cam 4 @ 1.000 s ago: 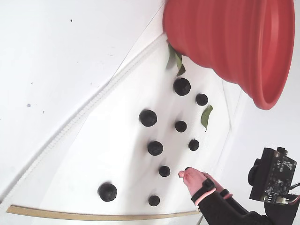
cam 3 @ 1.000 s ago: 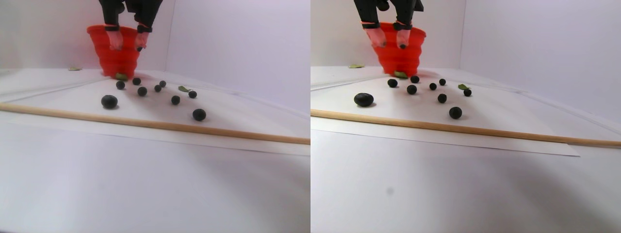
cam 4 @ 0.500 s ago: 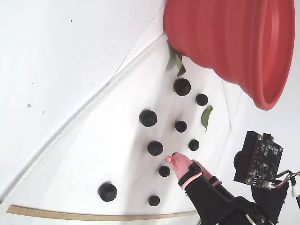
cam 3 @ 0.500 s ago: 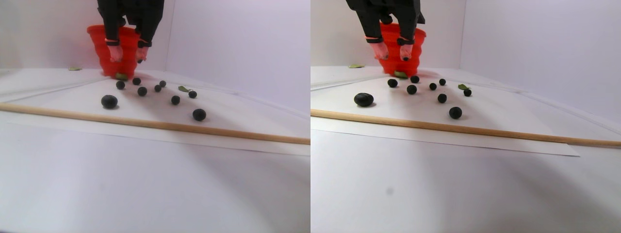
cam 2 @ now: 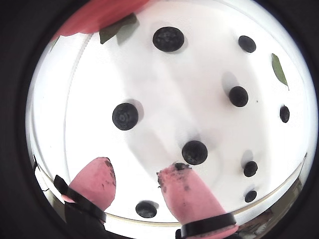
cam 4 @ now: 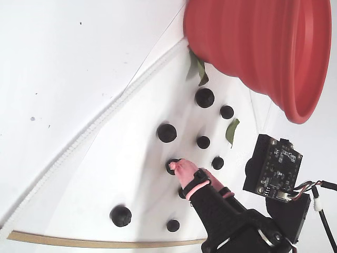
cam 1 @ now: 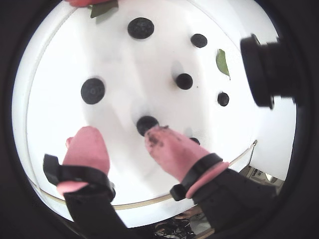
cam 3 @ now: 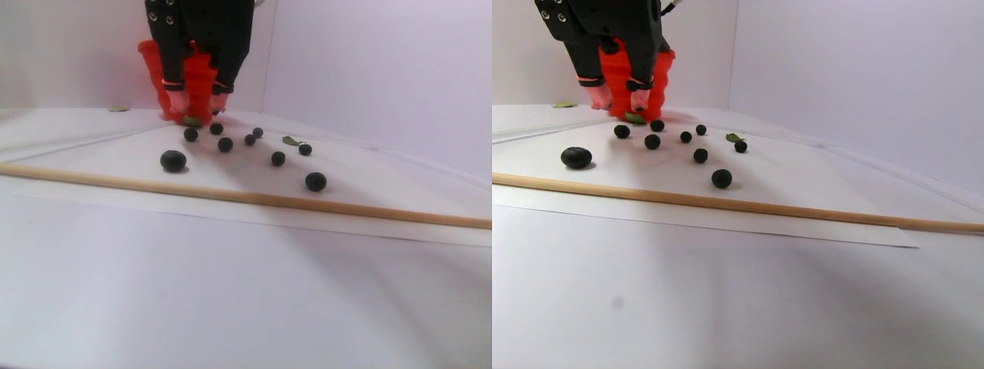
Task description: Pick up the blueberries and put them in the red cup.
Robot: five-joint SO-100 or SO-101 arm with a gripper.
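Wrist views show the gripper (cam 2: 134, 172) spread wide above the white sheet (cam 2: 164, 89), pink fingertips (cam 1: 162, 142) apart and holding nothing, one tip just beside a blueberry (cam 2: 194, 152). To grip cleanly, that berry should sit midway between the tips before closing, so shift sideways first.

Stereo pair view: the remaining blueberries (cam 3: 224, 144) lie scattered before the red cup (cam 3: 197, 81), inside a wooden rod (cam 3: 231, 196).

Fixed view: the red cup's (cam 4: 253, 47) inside is hidden; a green leaf (cam 4: 231, 130) lies nearby.
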